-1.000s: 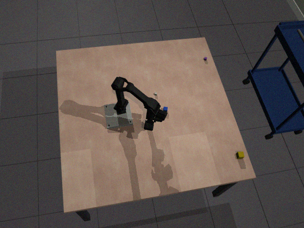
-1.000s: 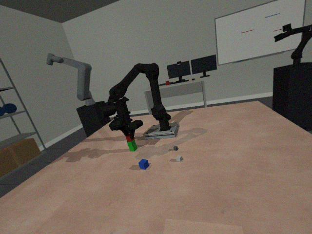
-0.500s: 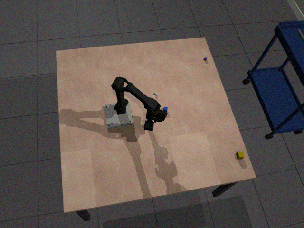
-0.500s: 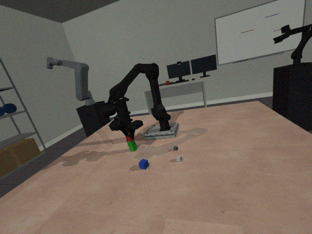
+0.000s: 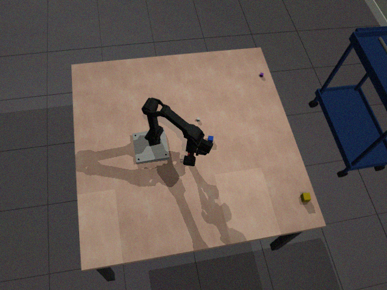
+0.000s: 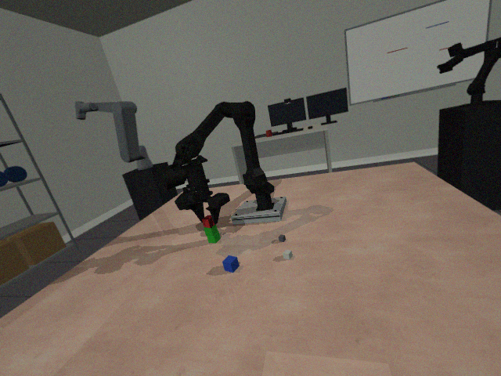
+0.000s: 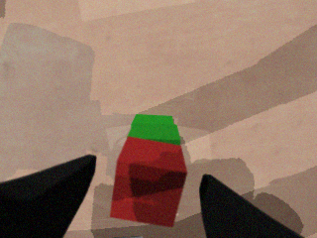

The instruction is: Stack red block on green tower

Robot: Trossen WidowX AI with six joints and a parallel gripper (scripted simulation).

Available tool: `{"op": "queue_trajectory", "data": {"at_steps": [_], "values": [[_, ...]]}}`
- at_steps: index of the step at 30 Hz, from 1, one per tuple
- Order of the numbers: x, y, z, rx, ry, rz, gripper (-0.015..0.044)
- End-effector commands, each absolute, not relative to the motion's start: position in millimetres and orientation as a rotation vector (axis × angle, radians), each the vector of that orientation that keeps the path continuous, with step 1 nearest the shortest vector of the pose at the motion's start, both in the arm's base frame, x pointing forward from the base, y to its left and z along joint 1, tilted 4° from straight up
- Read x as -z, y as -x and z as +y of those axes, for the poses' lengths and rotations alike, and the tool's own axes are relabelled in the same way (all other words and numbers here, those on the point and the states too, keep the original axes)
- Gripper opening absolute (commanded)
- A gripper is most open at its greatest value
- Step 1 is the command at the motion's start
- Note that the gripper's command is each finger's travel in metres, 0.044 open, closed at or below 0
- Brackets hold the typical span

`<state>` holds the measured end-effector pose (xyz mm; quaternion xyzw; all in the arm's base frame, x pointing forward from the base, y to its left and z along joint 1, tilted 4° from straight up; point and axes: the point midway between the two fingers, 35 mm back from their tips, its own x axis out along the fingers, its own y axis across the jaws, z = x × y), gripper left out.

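The red block (image 6: 207,222) (image 7: 149,198) sits on top of the green tower (image 6: 212,234) (image 7: 154,128), which stands upright on the table. In the wrist view the red block hides most of the tower. My gripper (image 6: 209,220) (image 7: 149,173) points down and is open, with one finger on each side of the red block. The wrist view shows a gap between each fingertip and the block. In the top view the arm covers the tower and nearly all of the red block.
A blue cube (image 5: 210,138) (image 6: 231,263) lies near the tower. A small white cube (image 5: 198,119) (image 6: 287,254) and a small dark cube (image 6: 282,237) lie farther off. A yellow cube (image 5: 306,197) and a purple cube (image 5: 261,74) are near the table's edge.
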<state>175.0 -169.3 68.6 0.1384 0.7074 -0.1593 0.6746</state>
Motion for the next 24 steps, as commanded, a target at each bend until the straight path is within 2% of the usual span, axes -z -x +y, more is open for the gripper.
{"op": "queue_trajectory", "data": {"at_steps": [1, 3, 24], "values": [[-68.2, -175.0, -169.4, 0.359, -0.311, 1.591, 0.0394], [-68.2, -175.0, -169.4, 0.359, -0.311, 1.591, 0.044], [-68.2, -175.0, -169.4, 0.359, -0.311, 1.591, 0.044]]}}
